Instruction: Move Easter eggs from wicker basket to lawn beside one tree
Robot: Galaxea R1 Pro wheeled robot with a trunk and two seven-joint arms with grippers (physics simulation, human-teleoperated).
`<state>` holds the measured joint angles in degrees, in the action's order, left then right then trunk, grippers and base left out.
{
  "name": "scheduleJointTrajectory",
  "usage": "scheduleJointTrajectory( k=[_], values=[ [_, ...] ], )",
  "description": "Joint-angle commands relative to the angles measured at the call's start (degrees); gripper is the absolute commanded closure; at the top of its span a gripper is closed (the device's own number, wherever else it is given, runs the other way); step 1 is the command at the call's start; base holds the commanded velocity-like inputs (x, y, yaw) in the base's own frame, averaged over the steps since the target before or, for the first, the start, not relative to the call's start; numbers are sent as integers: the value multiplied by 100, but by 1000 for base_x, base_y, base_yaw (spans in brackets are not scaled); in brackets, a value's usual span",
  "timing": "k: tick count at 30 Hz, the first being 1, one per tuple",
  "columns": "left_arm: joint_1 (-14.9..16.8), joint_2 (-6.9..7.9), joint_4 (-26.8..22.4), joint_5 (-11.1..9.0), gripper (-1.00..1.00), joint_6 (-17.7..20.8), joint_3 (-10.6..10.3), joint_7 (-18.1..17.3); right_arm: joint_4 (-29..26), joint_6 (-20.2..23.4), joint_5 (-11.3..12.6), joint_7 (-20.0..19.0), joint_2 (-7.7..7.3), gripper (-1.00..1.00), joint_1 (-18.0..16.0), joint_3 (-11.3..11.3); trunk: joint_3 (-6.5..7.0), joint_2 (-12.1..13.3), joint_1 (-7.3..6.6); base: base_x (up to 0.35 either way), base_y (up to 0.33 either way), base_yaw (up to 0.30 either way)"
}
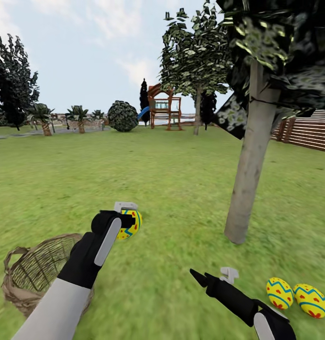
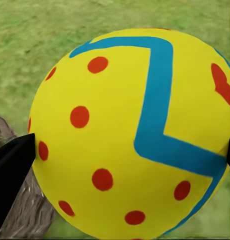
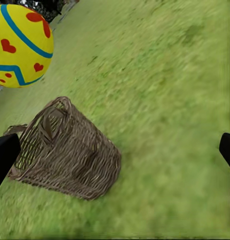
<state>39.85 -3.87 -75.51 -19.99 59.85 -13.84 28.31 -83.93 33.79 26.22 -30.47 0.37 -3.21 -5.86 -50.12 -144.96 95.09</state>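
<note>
Now – left gripper point(image 1: 129, 221) clamps glossy dotted egg point(image 1: 129, 225) | right gripper point(image 1: 214, 278) spread | woven basket point(image 1: 37, 271) tipped

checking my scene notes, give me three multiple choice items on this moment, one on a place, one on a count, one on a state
1. Where is the wicker basket?
A. on the grass at the robot's left
B. against the fence
C. under the playset

2. How many eggs lie on the lawn near the tree?
A. none
B. two
C. three

3. What is the left gripper doing?
A. hanging open and empty
B. gripping the basket rim
C. holding an egg

Key: 1 A, the head view shows it low at the left. 2 B, two eggs lie right of the trunk. 3 C, the fingers flank the egg.
</note>
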Motion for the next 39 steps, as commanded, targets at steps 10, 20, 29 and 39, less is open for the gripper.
scheduleJointTrajectory(
  k=[10, 20, 29, 39],
  values=[
    [11, -6, 165, -49, 100, 15, -88, 66, -1, 41, 32, -2, 0, -100, -4, -26, -4, -3, -4, -115, -209, -7],
    [22, -34, 1920, -77, 100, 15, -87, 38, -4, 46, 32, -28, -10, -100, -1, -45, 35, -3, -4, -2, -270, -107],
    [31, -52, 2143, -88, 100, 15, -84, 23, -1, 49, 32, -13, -4, -100, 4, -47, 99, -3, -4, 0, -277, -212],
    [31, -59, 2200, -92, 100, 15, -78, 41, -1, 49, 32, 5, -6, -100, 5, -47, 172, -3, -4, 0, -310, -215]
  ],
)
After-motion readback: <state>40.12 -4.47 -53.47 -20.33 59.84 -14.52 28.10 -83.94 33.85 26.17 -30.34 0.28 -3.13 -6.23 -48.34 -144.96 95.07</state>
